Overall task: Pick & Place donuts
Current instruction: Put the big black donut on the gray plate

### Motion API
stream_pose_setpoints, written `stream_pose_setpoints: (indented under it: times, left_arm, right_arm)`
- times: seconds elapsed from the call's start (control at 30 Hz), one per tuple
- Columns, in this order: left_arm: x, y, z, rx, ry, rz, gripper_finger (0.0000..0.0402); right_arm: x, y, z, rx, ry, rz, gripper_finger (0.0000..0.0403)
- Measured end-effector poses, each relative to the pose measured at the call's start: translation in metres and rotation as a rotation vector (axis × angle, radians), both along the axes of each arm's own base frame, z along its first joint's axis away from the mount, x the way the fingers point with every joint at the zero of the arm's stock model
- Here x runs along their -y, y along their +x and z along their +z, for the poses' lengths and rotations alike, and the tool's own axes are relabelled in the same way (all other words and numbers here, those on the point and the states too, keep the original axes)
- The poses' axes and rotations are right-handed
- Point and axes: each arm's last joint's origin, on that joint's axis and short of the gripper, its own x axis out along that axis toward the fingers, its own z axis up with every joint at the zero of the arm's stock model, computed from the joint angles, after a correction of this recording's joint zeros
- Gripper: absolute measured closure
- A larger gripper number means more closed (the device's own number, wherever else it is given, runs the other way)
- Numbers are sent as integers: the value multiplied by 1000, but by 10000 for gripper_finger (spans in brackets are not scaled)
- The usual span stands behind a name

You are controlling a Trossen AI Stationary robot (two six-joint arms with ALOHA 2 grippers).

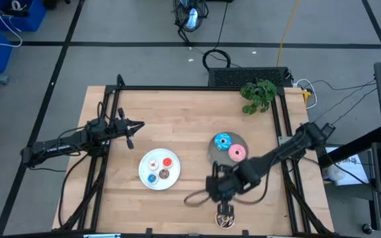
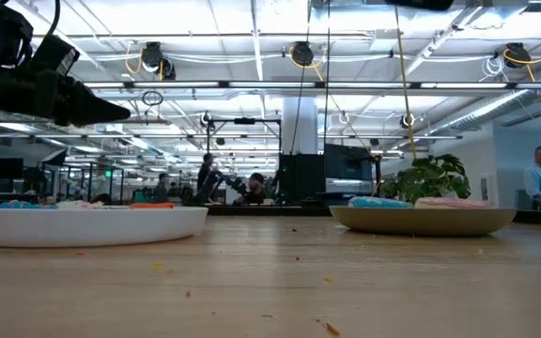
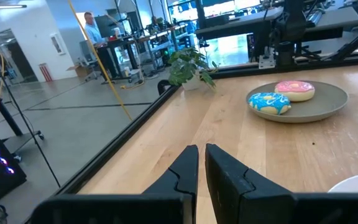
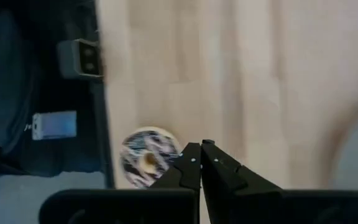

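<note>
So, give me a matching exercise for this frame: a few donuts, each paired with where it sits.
Things:
1. pink donut
2. chocolate drizzled donut
3. tiny red donut
4. blue sprinkled donut

Places:
A. white plate
B. bare table at the near edge, below the shut right tool
C. gray plate, nearer the plant
D. gray plate, nearer the right tool

Pairs: 1-D, 2-B, 3-A, 4-C

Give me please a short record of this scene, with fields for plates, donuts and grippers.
white plate: four tiny donuts, red, white, brown, blue
gray plate: blue sprinkled donut and pink donut
chocolate donut: on the table at the near edge, off both plates
right gripper: shut, empty, well above the chocolate donut
left gripper: shut, empty, waiting at the table's left side
</note>
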Motion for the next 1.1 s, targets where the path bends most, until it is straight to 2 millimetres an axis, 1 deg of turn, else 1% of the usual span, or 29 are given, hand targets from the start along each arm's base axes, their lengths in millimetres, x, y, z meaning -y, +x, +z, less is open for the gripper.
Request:
stream_pose_setpoints:
  times: [0.17, 0.3, 0.43, 0.53, 0.63, 0.73, 0.9, 1.0, 1.1]
  left_arm:
    - [0, 0, 0, 1, -3, 0, 364]
    - [0, 0, 0, 1, -3, 0, 364]
    - [0, 0, 0, -1, -3, 0, 364]
    - [0, 0, 0, -1, -3, 0, 364]
    - [0, 0, 0, -1, -3, 0, 364]
    - [0, 0, 0, -2, -3, 0, 364]
    - [0, 0, 0, -2, -3, 0, 364]
    - [0, 0, 0, -2, -3, 0, 364]
    - [0, 0, 0, -2, -4, 0, 364]
  right_arm:
    - [-37, 14, 5, -31, -22, 73, 403]
    - [-56, 19, 9, -42, -25, 102, 403]
    - [-64, 16, 3, -81, -17, 113, 403]
    - [-68, 13, -5, -121, 3, 78, 402]
    - [-72, 7, -11, -156, -1, 50, 389]
    - [-75, 5, -22, -168, 0, 38, 357]
    - [-81, 6, -44, -127, 11, 89, 272]
    - [-79, 4, -59, -142, 3, 88, 222]
    - [-75, 0, -74, -186, -25, 74, 184]
